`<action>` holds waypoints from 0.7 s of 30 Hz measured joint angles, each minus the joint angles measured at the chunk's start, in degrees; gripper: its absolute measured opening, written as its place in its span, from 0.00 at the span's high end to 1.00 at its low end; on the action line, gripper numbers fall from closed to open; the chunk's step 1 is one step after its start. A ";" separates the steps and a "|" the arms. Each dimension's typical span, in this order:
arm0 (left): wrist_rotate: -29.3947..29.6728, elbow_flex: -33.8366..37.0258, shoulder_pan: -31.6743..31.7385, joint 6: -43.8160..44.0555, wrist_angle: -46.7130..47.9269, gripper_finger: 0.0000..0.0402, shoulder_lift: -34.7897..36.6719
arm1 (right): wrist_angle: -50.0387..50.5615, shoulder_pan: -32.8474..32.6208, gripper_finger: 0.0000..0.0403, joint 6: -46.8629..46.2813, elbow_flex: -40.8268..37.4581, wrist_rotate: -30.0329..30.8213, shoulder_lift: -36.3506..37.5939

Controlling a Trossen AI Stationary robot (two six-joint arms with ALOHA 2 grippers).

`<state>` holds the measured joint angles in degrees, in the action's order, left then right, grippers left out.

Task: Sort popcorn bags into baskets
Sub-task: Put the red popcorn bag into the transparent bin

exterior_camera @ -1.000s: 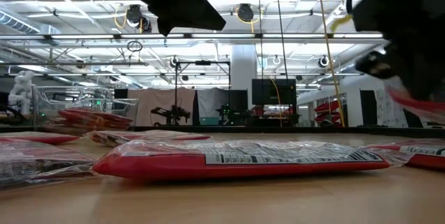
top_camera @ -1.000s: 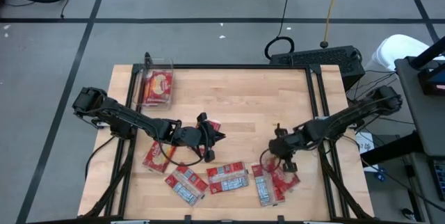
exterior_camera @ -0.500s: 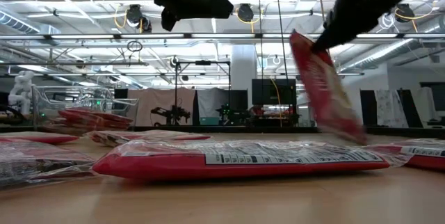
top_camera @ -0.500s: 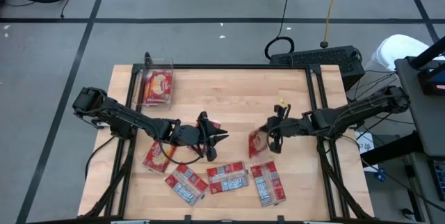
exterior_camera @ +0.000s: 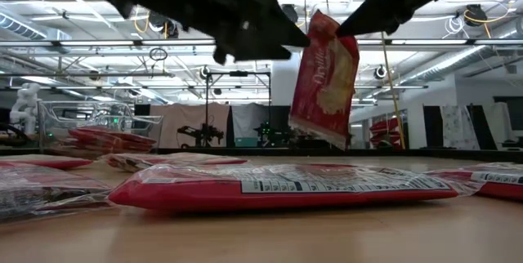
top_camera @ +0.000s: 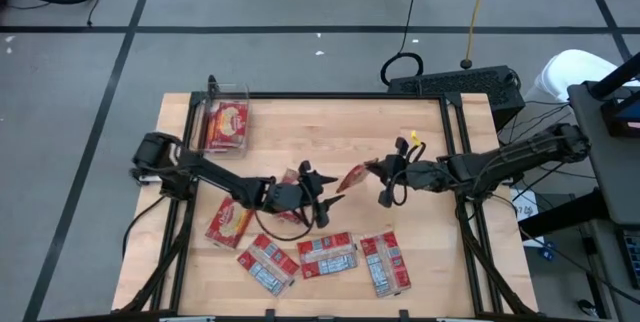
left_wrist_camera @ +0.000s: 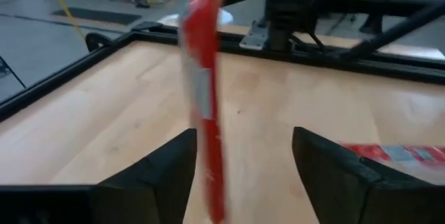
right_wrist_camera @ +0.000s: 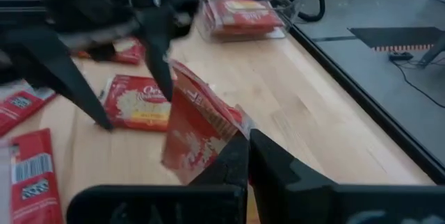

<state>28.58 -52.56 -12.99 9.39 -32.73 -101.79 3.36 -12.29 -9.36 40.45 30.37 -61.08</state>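
A red popcorn bag [top_camera: 355, 176] hangs in the air over the table's middle, with my right gripper [top_camera: 380, 174] shut on it. My left gripper [left_wrist_camera: 243, 137] is open, one finger on either side of that bag [left_wrist_camera: 206, 106], which it faces edge-on. A clear basket [top_camera: 243, 90] at the far left corner holds red bags [top_camera: 226, 122]. Several more popcorn bags lie flat near the front edge [top_camera: 327, 255], and one [top_camera: 228, 224] lies under the left arm. My right gripper pinches the bag by one edge near a corner [right_wrist_camera: 233, 128] between its two shut fingers, coming almost level from the table's right. The bag [exterior_camera: 327, 79] hangs tilted below the fingers, clear of the table. Whether my left gripper touches the bag, I cannot tell.
A row of flat bags [top_camera: 385, 262] [top_camera: 265, 262] fills the near middle. Another bag [top_camera: 292, 178] lies under the left gripper. Black frame rails [top_camera: 455, 142] run along the table's edges. Bare wood [top_camera: 330, 127] lies between the basket and the right arm.
My right gripper has risen from the near-right bags with one bag, tipped from pointing down to nearly level, and carried it toward the table's middle; the bag is lifted clear. My left gripper has opened, sunk a little and gone toward the bag.
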 joint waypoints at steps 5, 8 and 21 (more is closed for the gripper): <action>0.10 0.00 2.78 -0.70 -9.65 0.38 -5.91 | -1.30 0.00 1.00 -0.25 -0.01 -0.06 0.00; 0.02 0.02 3.76 -0.69 -13.49 0.42 -8.30 | -3.65 0.00 1.00 -0.35 -0.94 0.18 0.02; -3.80 0.00 5.72 -7.60 -15.29 0.94 -9.69 | -9.53 0.35 1.00 -3.65 -7.43 1.16 0.07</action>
<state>24.78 -52.56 -7.26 1.80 -48.03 -111.48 -6.16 -11.95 -13.02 33.01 31.53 -61.01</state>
